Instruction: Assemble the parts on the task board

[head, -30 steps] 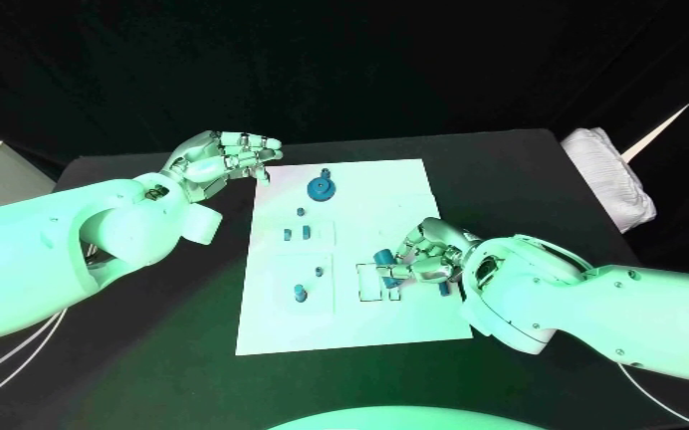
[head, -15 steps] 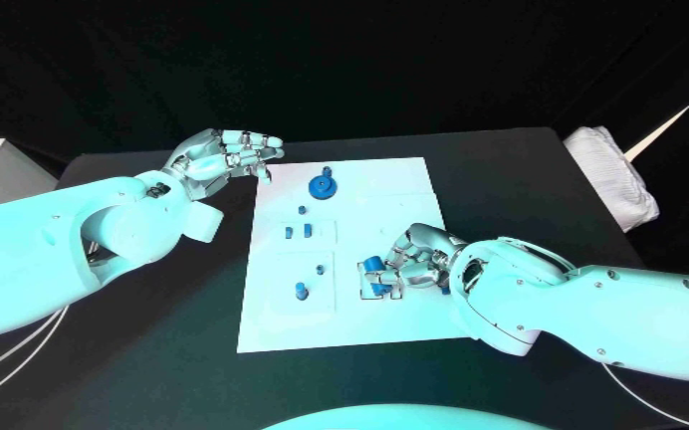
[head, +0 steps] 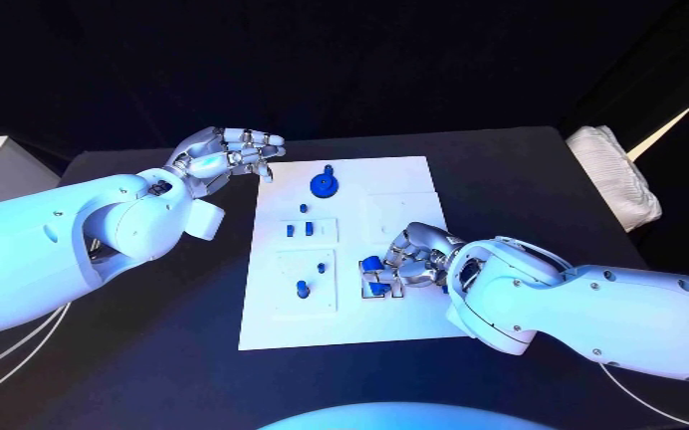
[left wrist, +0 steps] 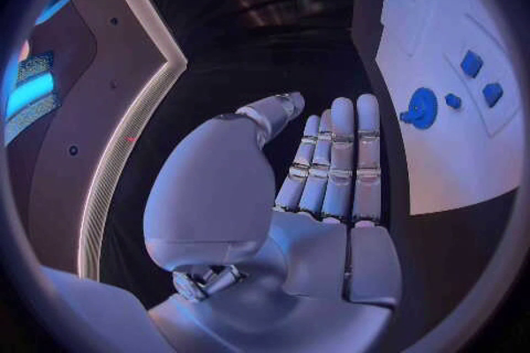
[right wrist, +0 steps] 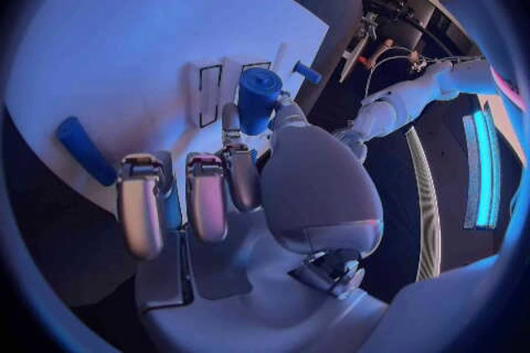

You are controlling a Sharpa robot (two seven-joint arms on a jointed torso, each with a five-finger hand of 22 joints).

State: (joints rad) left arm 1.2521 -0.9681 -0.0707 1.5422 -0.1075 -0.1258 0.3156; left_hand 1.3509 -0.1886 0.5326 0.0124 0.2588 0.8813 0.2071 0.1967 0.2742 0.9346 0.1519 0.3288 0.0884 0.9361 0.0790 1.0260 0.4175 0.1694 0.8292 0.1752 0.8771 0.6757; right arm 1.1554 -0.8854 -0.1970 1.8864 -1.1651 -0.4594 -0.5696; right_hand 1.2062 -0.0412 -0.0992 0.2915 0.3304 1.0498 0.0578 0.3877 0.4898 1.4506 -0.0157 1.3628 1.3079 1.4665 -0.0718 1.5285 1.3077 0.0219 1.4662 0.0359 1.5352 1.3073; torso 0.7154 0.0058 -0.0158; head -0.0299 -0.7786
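The white task board (head: 344,321) lies in the middle of the black table. My right hand (head: 413,256) rests low over the board's near right part and pinches a short blue cylinder (right wrist: 259,97) between thumb and a finger, just above the outlined slots (right wrist: 210,93). The same cylinder (head: 372,265) shows at the fingertips in the head view. A blue bar (right wrist: 85,150) lies flat on the board beside the hand. My left hand (head: 227,156) hovers by the board's far left corner and holds nothing, its fingers (left wrist: 331,168) stretched out side by side.
A round blue part (head: 325,185) stands near the board's far edge, and small blue pieces (head: 299,229) and a peg (head: 302,290) sit along its left half. A white bundle (head: 614,187) lies at the table's right edge.
My right hand has shifted a little to the left and nearer over the board with the blue cylinder in it. The left hand has stayed in place.
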